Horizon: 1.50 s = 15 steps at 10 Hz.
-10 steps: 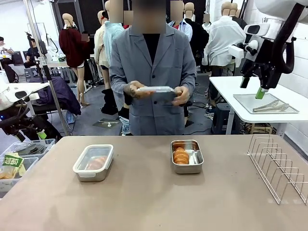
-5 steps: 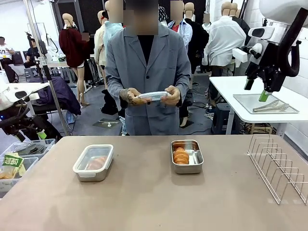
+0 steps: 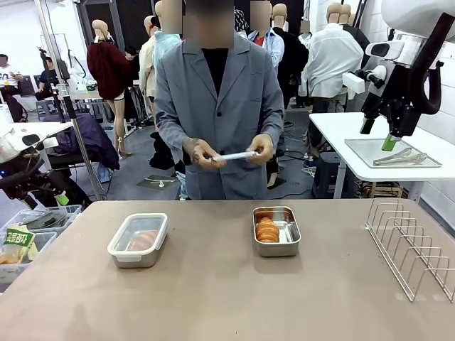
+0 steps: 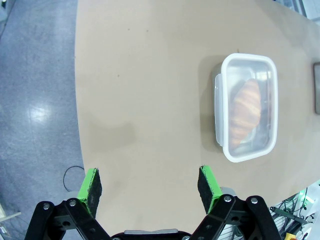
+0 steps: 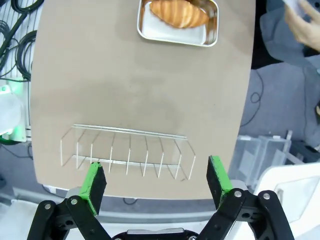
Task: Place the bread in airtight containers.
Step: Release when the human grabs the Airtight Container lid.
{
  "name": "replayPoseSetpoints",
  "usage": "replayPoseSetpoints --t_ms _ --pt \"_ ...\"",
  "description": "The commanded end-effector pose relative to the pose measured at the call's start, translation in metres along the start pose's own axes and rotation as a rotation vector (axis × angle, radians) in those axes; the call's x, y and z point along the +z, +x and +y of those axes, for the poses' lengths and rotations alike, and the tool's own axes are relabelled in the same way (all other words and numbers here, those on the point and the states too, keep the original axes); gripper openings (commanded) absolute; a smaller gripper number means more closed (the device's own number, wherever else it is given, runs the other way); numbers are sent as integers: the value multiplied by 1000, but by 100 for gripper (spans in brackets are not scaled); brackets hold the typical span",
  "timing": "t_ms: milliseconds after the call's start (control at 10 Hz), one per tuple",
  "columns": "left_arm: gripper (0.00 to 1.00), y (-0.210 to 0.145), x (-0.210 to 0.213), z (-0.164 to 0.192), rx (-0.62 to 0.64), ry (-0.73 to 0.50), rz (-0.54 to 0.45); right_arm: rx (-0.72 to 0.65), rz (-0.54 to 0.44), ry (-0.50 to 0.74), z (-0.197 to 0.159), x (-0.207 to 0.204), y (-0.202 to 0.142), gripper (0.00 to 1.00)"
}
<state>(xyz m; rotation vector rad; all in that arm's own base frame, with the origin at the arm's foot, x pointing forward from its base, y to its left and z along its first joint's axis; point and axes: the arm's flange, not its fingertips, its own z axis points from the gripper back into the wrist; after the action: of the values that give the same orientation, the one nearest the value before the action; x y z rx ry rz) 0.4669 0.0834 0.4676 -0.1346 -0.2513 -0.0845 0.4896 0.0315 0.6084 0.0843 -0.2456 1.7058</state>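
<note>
Two steel airtight containers sit on the tan table (image 3: 213,291). The left container (image 3: 138,239) (image 4: 247,107) wears its clear lid, and one bread (image 3: 144,239) (image 4: 245,111) shows through it. The right container (image 3: 276,231) (image 5: 178,22) stands uncovered with the other bread (image 3: 267,229) (image 5: 179,13) lying in its left half. A person behind the table holds a clear lid (image 3: 233,155) in both hands at waist height. High over the table's near left, my left gripper (image 4: 150,185) is open and holds nothing. My right gripper (image 5: 156,180) (image 3: 375,131) hangs open, raised above the right side.
A wire rack (image 3: 412,249) (image 5: 127,150) stands at the table's right edge, under my right gripper. Bins with packets (image 3: 21,245) sit off the table's left side. The person's hand (image 5: 307,25) is near the far edge. Bare tabletop lies between and in front of the containers.
The person has lowered the lid from chest height to waist height and turned it nearly edge-on. My right arm has hardly moved. Containers and bread have not moved.
</note>
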Motion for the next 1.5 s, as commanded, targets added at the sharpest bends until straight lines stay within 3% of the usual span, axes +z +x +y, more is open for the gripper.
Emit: replayPoseSetpoints --t_ms 0,1400 --pt "100 -1 1 0 6 23 6 3 -10 15 -3 3 1 100" --pt "100 -1 1 0 6 23 6 3 -10 15 -3 3 1 100"
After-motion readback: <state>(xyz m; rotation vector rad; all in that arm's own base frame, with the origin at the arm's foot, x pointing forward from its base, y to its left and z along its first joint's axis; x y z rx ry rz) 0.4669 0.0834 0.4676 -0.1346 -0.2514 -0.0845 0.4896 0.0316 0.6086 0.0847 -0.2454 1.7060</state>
